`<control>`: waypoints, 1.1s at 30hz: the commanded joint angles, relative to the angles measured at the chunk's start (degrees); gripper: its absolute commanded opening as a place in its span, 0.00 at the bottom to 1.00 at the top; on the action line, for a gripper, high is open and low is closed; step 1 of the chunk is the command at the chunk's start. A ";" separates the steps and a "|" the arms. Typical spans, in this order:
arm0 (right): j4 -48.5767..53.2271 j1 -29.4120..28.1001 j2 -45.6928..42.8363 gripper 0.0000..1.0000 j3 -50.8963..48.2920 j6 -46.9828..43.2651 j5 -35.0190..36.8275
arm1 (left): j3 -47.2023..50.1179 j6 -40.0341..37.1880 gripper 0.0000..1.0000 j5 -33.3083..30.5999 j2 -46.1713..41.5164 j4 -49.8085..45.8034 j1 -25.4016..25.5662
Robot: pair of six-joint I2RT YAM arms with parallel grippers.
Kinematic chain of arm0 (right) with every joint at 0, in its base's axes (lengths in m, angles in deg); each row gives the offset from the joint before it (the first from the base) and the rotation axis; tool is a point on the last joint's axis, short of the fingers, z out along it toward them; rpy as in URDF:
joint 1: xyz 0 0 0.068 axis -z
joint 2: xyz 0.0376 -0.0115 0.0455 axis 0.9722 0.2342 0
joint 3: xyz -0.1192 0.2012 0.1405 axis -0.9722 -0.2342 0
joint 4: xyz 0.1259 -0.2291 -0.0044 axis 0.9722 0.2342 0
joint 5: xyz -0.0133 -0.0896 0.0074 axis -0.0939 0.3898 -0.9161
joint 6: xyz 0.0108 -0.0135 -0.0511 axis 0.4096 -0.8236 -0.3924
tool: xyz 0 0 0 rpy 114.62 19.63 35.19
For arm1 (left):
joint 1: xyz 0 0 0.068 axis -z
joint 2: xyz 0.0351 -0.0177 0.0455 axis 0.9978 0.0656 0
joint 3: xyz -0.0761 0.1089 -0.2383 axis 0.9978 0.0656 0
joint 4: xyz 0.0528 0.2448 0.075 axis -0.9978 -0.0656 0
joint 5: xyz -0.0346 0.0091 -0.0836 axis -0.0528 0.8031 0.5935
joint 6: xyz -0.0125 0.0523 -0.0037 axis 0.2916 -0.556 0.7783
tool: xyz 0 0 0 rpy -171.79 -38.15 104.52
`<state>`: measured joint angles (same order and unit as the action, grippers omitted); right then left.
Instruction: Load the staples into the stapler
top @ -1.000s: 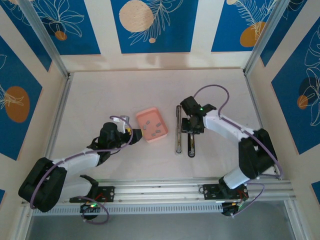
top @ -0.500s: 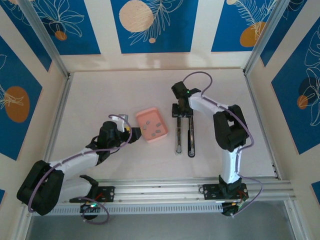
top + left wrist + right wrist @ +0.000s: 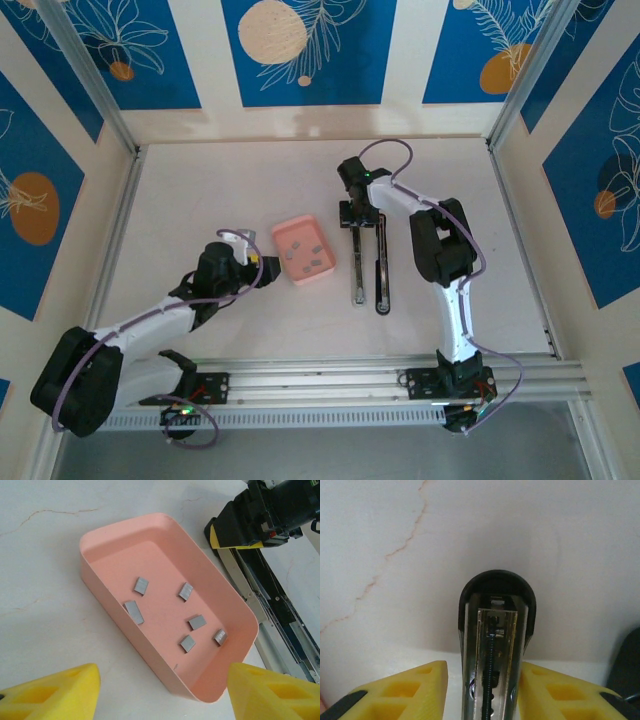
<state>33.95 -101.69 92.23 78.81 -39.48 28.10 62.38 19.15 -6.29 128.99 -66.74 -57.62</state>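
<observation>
Stapler [image 3: 494, 630] between right fingers [image 3: 405, 692], staples [image 3: 186, 591] in tray [image 3: 102, 542]

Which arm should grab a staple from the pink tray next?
Left. The left gripper is open and hovers right at the tray, staples loose inside. The right gripper is over at the stapler, fingers either side of its end.

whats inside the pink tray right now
Six small grey staple strips lie loose and apart on the floor of the pink tray. The floor right behind the near wall is hidden from the left wrist view.
</observation>
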 commanded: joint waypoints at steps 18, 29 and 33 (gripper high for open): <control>0.75 -0.34 -1.04 0.45 -0.87 -0.15 -0.25 | -1.49 -0.63 0.67 0.04 -0.06 0.08 -0.55; 1.20 -0.45 -0.67 0.47 -0.71 0.51 0.98 | -1.44 -0.68 0.67 -0.12 -0.10 0.18 -0.54; 1.30 -0.78 -1.79 0.47 -0.80 0.29 1.58 | -1.82 -0.70 0.67 0.08 0.29 0.25 -0.57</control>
<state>33.97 -102.00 92.25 78.60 -39.39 28.63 62.33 19.17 -6.27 129.06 -66.80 -57.72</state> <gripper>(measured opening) 0.473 0.674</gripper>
